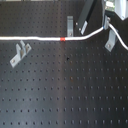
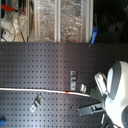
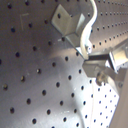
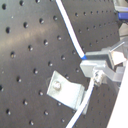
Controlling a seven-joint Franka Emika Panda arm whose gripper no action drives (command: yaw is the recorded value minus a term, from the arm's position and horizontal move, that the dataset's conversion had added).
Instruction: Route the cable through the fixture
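Note:
The white cable [image 1: 35, 39] lies across the black pegboard from the first exterior view's left edge. Its red band [image 1: 62, 38] sits near the middle, and past it the cable rises to the right. Three metal bracket fixtures stand on the board: one [image 1: 20, 54] at the left, one [image 1: 70, 25] just behind the red band, one [image 1: 108, 42] at the right. My gripper [image 4: 96, 69] is shut on the cable [image 4: 70, 35] just above a bracket [image 4: 65, 91]. In the first wrist view the cable [image 3: 90, 25] runs beside the same bracket [image 3: 70, 22].
The pegboard [image 1: 65, 95] stretches wide in front of the brackets. In the second exterior view the white robot arm [image 2: 117, 90] fills the right, and shelves with foil-covered panels [image 2: 60, 20] stand behind the board.

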